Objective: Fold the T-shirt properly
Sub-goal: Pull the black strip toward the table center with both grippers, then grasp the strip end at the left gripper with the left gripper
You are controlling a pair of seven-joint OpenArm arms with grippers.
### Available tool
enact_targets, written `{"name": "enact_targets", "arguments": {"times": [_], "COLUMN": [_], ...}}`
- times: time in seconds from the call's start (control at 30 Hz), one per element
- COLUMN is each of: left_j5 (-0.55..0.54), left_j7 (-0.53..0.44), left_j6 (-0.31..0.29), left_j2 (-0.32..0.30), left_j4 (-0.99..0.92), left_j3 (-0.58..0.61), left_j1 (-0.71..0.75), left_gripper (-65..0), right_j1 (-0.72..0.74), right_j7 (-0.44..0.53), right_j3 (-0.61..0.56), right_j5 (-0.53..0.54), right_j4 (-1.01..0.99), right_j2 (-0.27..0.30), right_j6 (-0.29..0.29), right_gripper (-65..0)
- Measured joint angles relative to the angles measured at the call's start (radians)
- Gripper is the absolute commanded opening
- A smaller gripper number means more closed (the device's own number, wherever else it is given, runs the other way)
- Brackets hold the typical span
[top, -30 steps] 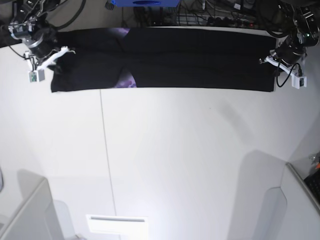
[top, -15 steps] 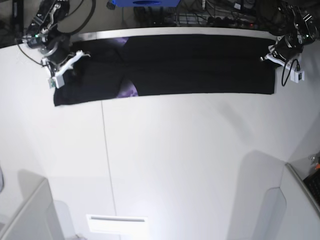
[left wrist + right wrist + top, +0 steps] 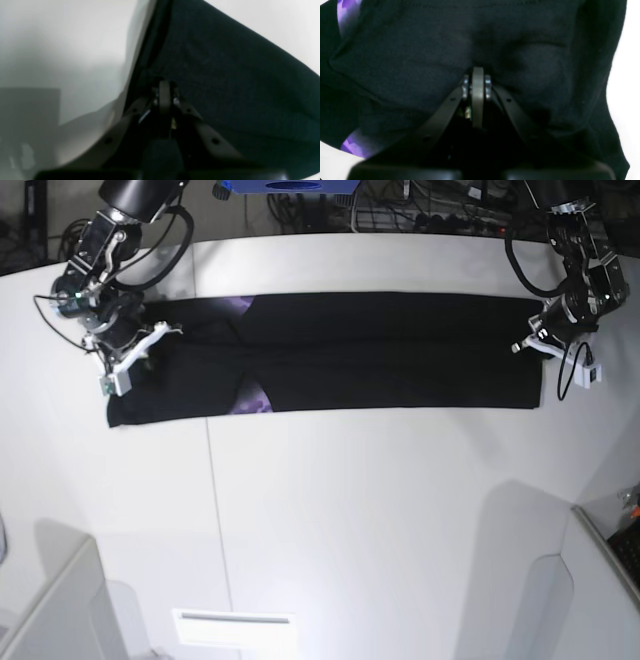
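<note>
Left gripper [image 3: 530,343]: jaws pinched together, black cloth bunched at the tips in its wrist view; clamped on the T-shirt [image 3: 330,350] at that end. Right gripper [image 3: 478,75]: jaws likewise closed, fabric puckering around the tips, purple print [image 3: 345,15] showing off to its upper left and lower left. Grasping the shirt's other end.

Between the two grippers the T-shirt runs as a long black band, held above the white table [image 3: 350,510], with a purple patch [image 3: 252,395] peeking out nearer the right gripper.

Change over the last second: the band was held at the table's far edge; now it hangs clearly nearer the camera, bare table showing behind it. Both arms have drawn in with it, grips unchanged. The cloth stayed taut and straight during the move.

Judgement: the lengthwise fold looks done, and the shirt has been brought into workable space. Next likely step is a crosswise fold, one end to the other.
</note>
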Motion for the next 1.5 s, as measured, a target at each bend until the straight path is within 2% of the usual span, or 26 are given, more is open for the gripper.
{"name": "enact_targets", "arguments": {"times": [0.03, 0.1, 0.2, 0.43, 0.57, 0.67, 0.8, 0.87, 0.97, 1.13, 1.17, 1.33, 1.4, 1.43, 1.5], "left_j5": [0.003, 0.003, 0.003, 0.003, 0.004, 0.002, -0.008, -0.014, -0.135, -0.125, -0.127, -0.141, -0.14, -0.137, -0.145], "left_j7": [0.0, -0.004, 0.001, 0.006, 0.008, 0.007, 0.082, 0.126, 0.173, 0.195, 0.192, 0.185, 0.158, 0.131, 0.101], "left_j6": [0.027, 0.043, 0.042, 0.044, 0.045, 0.044, 0.037, -0.018, -0.124, -0.132, -0.134, -0.134, -0.135, -0.136, -0.137], "left_j2": [-0.001, -0.003, -0.002, -0.006, -0.035, -0.035, -0.03, -0.033, -0.035, -0.033, -0.033, -0.033, -0.033, -0.034, -0.034], "left_j4": [0.0, 0.0, 0.0, 0.002, 0.031, 0.056, 0.111, 0.167, 0.2, 0.188, 0.187, 0.189, 0.189, 0.187, 0.157], "left_j3": [0.021, 0.052, 0.066, 0.058, 0.057, 0.053, -0.049, -0.132, -0.221, -0.261, -0.261, -0.254, -0.253, -0.254, -0.252], "left_j1": [-0.011, -0.028, -0.042, -0.043, -0.036, -0.032, -0.027, -0.027, -0.027, 0.019, 0.019, 0.022, 0.024, 0.026, 0.023], "left_gripper": [-65.0, -65.0, -65.0, -65.0, -65.0, -65.0, -65.0, -65.0, -65.0, -65.0, -63.5, -26.5, -15.3, -11.5, -12.2], "right_j1": [-0.001, 0.001, 0.001, 0.002, -0.008, -0.035, -0.063, -0.067, -0.09, -0.138, -0.141, -0.135, -0.136, -0.138, -0.138], "right_j7": [0.002, 0.002, 0.002, 0.0, -0.035, -0.052, -0.074, -0.076, -0.07, -0.081, -0.092, -0.129, -0.131, -0.132, -0.132], "right_j3": [0.0, 0.0, 0.0, 0.0, 0.0, 0.0, 0.003, 0.002, -0.004, -0.008, -0.008, -0.008, -0.008, -0.008, -0.008], "right_j5": [0.001, 0.0, 0.004, 0.004, 0.005, 0.027, 0.012, 0.014, 0.066, 0.194, 0.203, 0.203, 0.203, 0.203, 0.203], "right_j4": [0.0, 0.0, 0.0, 0.006, 0.046, 0.085, 0.158, 0.192, 0.247, 0.293, 0.304, 0.336, 0.336, 0.336, 0.336], "right_j2": [0.0, 0.0, 0.0, 0.0, -0.008, -0.008, -0.006, -0.008, -0.008, -0.005, -0.005, -0.006, -0.006, -0.007, -0.006], "right_j6": [0.0, 0.0, -0.026, -0.029, -0.045, -0.048, -0.056, -0.055, -0.055, -0.055, -0.055, -0.055, -0.055, -0.055, -0.055], "right_gripper": [-65.0, -65.0, -65.0, -65.0, -65.0, -65.0, -65.0, -65.0, -65.0, -65.0, -65.0, -65.0, -65.0, -65.0, -65.0]}}
